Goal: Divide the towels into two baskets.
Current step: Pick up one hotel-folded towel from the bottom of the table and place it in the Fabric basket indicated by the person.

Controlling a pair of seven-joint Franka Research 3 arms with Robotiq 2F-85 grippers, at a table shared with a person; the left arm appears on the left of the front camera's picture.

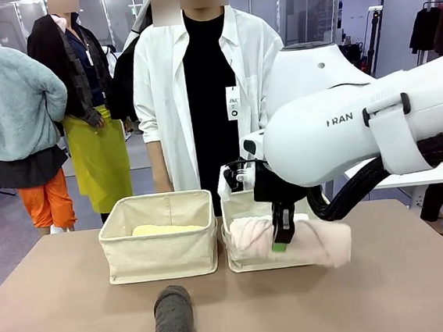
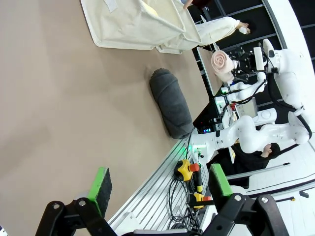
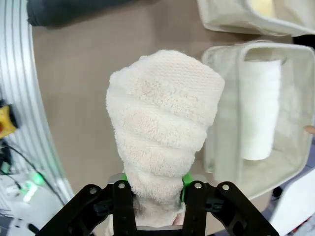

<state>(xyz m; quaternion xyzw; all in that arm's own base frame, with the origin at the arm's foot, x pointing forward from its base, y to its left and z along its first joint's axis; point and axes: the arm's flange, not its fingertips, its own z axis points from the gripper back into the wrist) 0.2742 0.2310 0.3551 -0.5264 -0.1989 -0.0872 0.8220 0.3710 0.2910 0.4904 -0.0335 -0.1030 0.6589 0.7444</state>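
Pale pink terry fills the right gripper: its green-padded fingers are pinched around the middle of the rolled pink towel, whose far end juts away from the wrist camera toward 12 o'clock. In the front view the same gripper hangs from the white right arm, which reaches in from 3 o'clock. The pink towel lies nearly level across the near wall of the right basket, outside the basket and sagging slightly toward 4 o'clock.

In the right wrist view that basket sits at 3 o'clock of the held roll, with the white towel lying inside it.

The left basket stands just beside its twin, at 9 o'clock of it. The pale yellow towel rests inside, its top showing just over the rim.

The dark grey towel lies alone on the tan table at 6 o'clock of the front view, near the robot's edge and well apart from both baskets.

The left gripper hovers over the table's near edge with its jaws spread wide and nothing between them. The grey roll lies at 12 o'clock of it.

A person in a white coat stands behind the baskets at the far side.
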